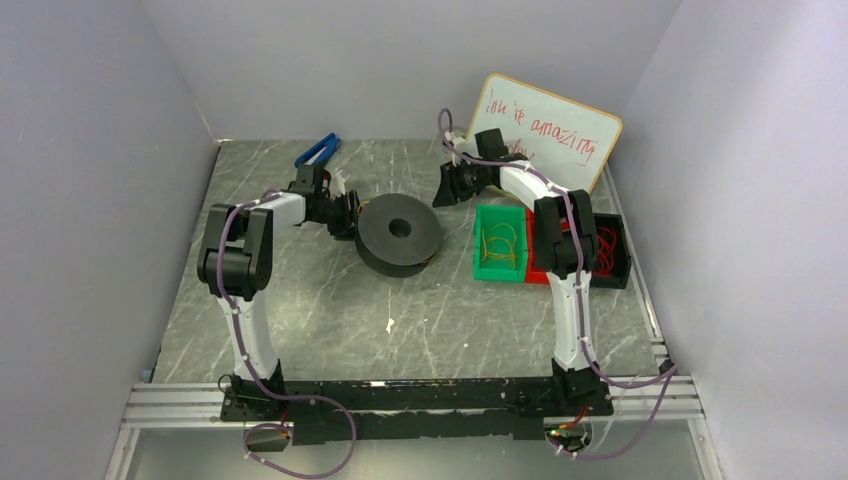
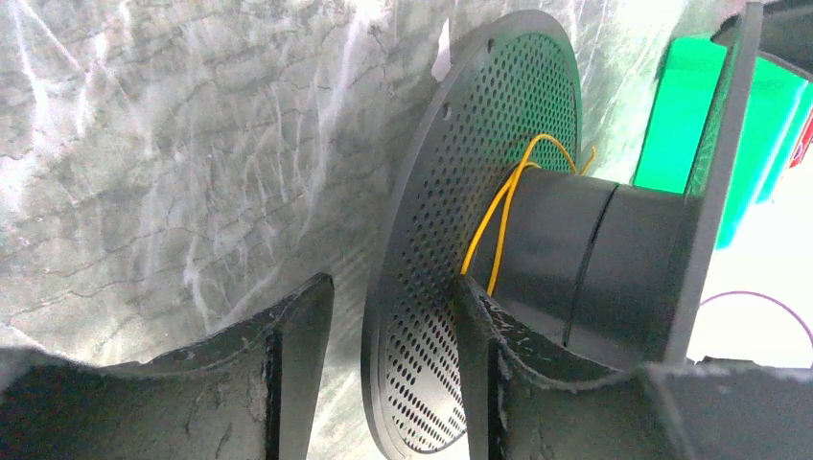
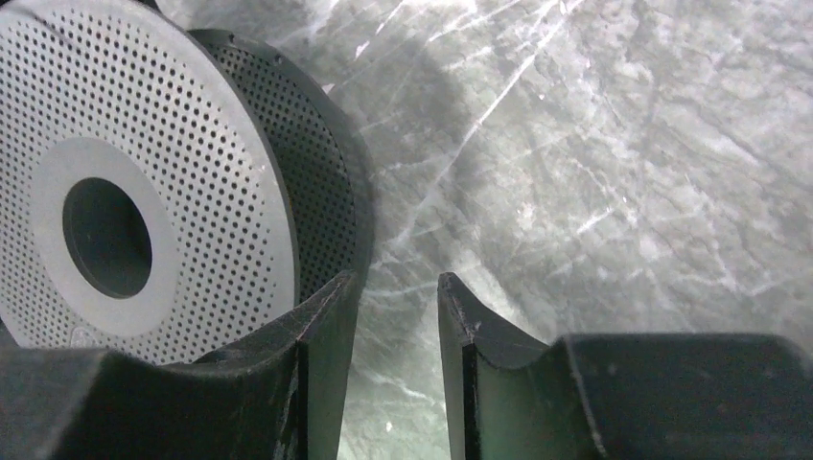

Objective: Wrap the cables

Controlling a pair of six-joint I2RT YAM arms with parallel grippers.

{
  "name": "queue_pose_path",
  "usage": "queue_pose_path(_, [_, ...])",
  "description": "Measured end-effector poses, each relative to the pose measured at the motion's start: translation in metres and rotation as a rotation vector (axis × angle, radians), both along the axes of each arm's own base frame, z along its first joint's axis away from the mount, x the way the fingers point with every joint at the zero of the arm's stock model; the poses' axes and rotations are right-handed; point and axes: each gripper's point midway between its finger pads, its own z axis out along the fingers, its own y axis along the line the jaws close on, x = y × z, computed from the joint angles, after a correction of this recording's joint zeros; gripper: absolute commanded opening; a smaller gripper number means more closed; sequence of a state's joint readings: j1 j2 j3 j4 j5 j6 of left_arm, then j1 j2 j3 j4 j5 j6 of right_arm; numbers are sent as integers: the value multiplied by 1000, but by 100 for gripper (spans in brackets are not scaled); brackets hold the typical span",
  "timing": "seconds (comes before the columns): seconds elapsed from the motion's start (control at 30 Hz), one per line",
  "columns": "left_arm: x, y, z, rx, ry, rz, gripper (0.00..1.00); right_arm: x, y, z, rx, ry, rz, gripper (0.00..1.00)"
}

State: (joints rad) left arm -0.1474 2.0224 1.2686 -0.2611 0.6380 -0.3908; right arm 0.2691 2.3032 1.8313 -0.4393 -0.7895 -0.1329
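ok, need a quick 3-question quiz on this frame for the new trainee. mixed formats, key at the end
1. True or false: the right gripper is shut on the black spool.
2. Pick one: the bin holding the loose yellow cables is A) green B) blue C) white.
3. Fill in: the left gripper has its fingers on either side of the spool's perforated ____.

Key:
1. False. It is open beside the spool, with nothing between its fingers.
2. A.
3. Flange.
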Motion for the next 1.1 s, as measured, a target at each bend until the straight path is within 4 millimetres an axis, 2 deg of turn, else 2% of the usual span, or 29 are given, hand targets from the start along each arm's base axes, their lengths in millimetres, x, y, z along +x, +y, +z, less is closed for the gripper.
queue_pose_path(0.1, [1, 1, 0, 6, 5, 11, 58, -3, -9, 5, -30, -18, -9, 43])
queue_pose_path(0.2, [3, 2, 1, 18, 12, 25, 59, -14, -22, 22, -51, -47, -20, 44])
queue_pose_path(0.4, [9, 6, 3, 59, 16, 53, 70, -29, -49, 91, -45, -211, -36, 48])
queue_pose_path(0.5, [15, 9, 5, 82, 9, 72, 77, -42, -55, 124, -40, -298, -24, 52])
queue_pose_path(0.63, [24, 15, 6, 117, -12, 101, 84, -61, -57, 148, -42, -381, 7, 57])
queue_pose_path(0.73, [35, 27, 6, 181, -43, 138, 86, -71, -58, 154, -52, -417, 32, 59])
queue_pose_path(0.8, [43, 39, 5, 253, -66, 178, 93, -76, -60, 152, -61, -426, 44, 63])
queue_pose_path(0.97, [56, 77, 4, 401, -87, 265, 94, -90, -64, 141, -84, -426, 73, 68])
queue_pose_path(1.1, [58, 112, 1, 480, -69, 332, 94, -99, -67, 141, -93, -434, 89, 72])
